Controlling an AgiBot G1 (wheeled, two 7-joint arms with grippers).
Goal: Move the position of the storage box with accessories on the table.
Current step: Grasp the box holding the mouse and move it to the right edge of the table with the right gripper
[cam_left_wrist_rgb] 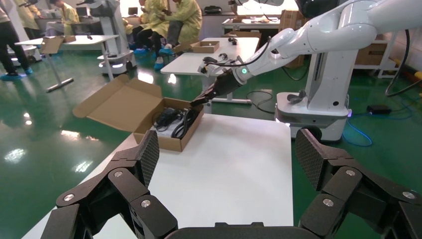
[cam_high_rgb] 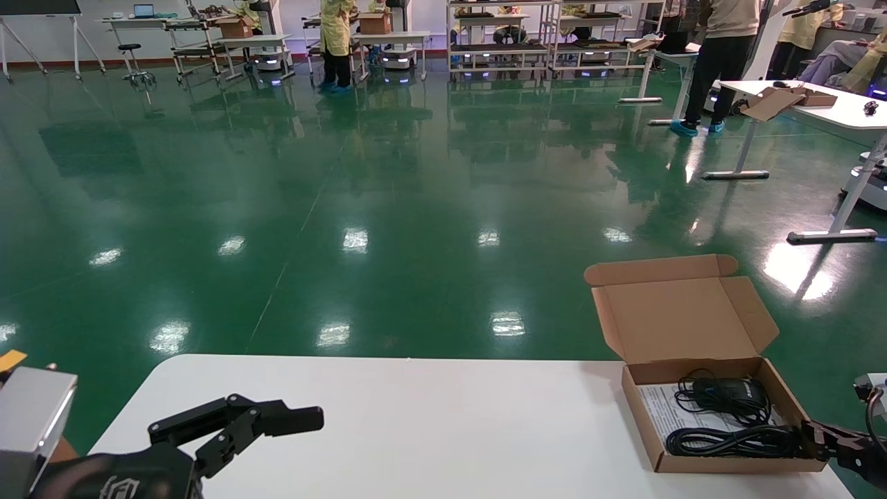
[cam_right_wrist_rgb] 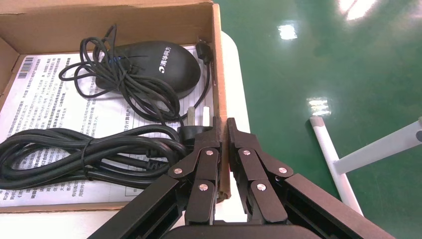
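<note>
The storage box (cam_high_rgb: 644, 409), a shallow brown cardboard mailer with its lid (cam_high_rgb: 682, 312) open, sits at the right end of the white table (cam_high_rgb: 416, 430). Inside lie a black mouse (cam_right_wrist_rgb: 159, 64), coiled black cables (cam_right_wrist_rgb: 74, 149) and a printed sheet. My right gripper (cam_right_wrist_rgb: 222, 130) is shut on the box's right side wall (cam_right_wrist_rgb: 219, 74), one finger inside and one outside. It also shows in the head view (cam_high_rgb: 814, 436) and in the left wrist view (cam_left_wrist_rgb: 199, 99). My left gripper (cam_left_wrist_rgb: 226, 154) is open and empty above the table's left end, far from the box (cam_left_wrist_rgb: 171, 142).
The table's right edge lies just beside the box, with green floor (cam_high_rgb: 346, 208) beyond. Other white desks (cam_high_rgb: 818, 104), shelving racks, brown cartons and people stand far back. Another white robot base (cam_left_wrist_rgb: 318, 109) stands past the table's end.
</note>
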